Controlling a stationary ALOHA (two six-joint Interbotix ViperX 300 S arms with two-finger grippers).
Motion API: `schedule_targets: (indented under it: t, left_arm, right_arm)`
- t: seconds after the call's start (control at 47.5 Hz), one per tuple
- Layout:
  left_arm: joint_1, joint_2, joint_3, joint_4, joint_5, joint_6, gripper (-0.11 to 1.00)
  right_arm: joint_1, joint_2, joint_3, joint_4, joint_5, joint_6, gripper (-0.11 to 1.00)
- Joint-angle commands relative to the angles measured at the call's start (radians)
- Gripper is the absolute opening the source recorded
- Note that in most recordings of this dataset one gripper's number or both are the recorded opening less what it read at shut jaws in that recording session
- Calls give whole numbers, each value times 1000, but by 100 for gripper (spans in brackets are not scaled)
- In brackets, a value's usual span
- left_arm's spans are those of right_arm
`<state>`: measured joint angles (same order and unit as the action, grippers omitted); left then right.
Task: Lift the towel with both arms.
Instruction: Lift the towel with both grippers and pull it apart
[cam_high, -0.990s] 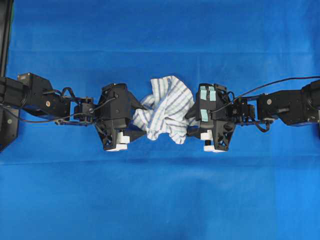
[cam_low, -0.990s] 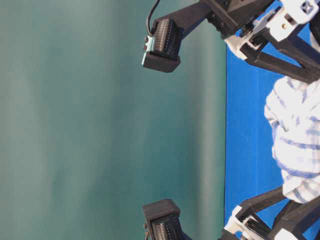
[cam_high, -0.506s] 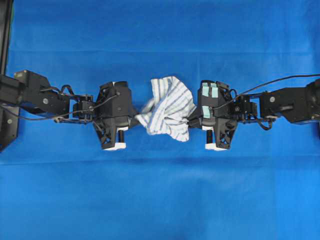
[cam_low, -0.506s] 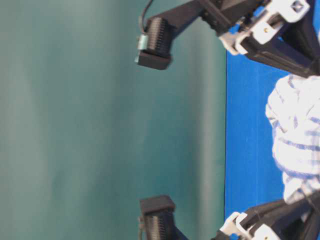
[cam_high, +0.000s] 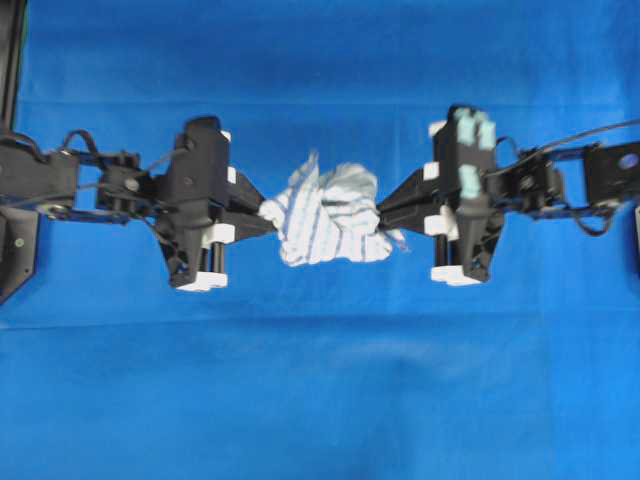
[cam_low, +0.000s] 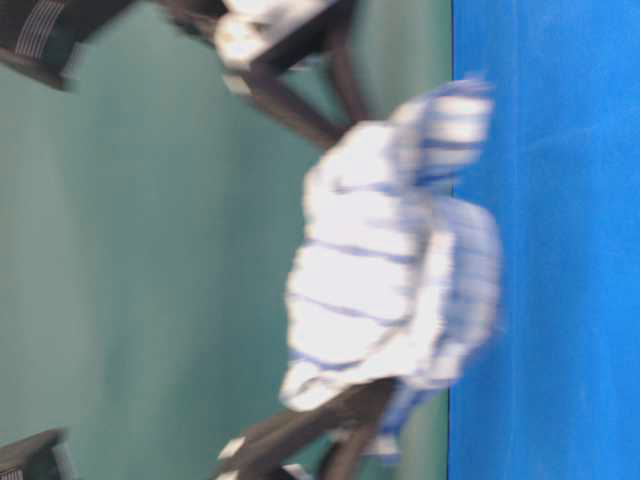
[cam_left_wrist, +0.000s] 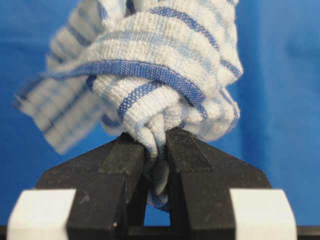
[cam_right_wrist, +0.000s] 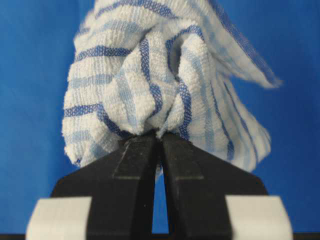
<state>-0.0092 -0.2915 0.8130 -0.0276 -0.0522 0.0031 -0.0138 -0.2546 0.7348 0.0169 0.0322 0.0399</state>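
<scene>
At the left of the overhead view, the left gripper (cam_high: 262, 213) reached in level from its black arm, white blocks on its near side, and its pointed fingers (cam_left_wrist: 122, 160) were clamped on a twisted fold of the towel (cam_high: 330, 213). The left wrist view showed this closely — a rope of striped cloth pinched between the two black tips, with a tail of it hanging down into the narrow gap behind them.

The towel sat bunched in the middle, strung between the two grippers, white with thin blue stripes and one loose corner sticking up toward the far side. In the blurred table-level view it (cam_low: 395, 260) hung clear of the blue tablecloth (cam_high: 320, 380), partly in front of the green backdrop (cam_low: 150, 250).

On the right, the right gripper (cam_high: 382, 213) — the one bearing teal pads (cam_high: 468, 180) on its housing — was likewise shut on the towel's right edge. Its wrist view showed the fingers (cam_right_wrist: 137, 162) pressed nearly together with a gather of cloth caught at their tips and the rest (cam_right_wrist: 165, 85) billowing above. The blue tablecloth covered the table all round beneath.
</scene>
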Motion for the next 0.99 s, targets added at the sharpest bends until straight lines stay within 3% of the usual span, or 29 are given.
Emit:
schedule_targets:
  t: [0.0,0.569,0.969]
  left_arm:
    - [8,-69,-40,0,32,2,5]
    - [26,-371,-176,5,216,25,5]
    - [31,-351,-186,5,219,35,5]
  right_arm:
    - [-8,-66,-54,-3,48,-2,5]
    - [-18,-173,-302,-26,238,-6,5]
    - [-17,-175,-328,-28,256,-11,5]
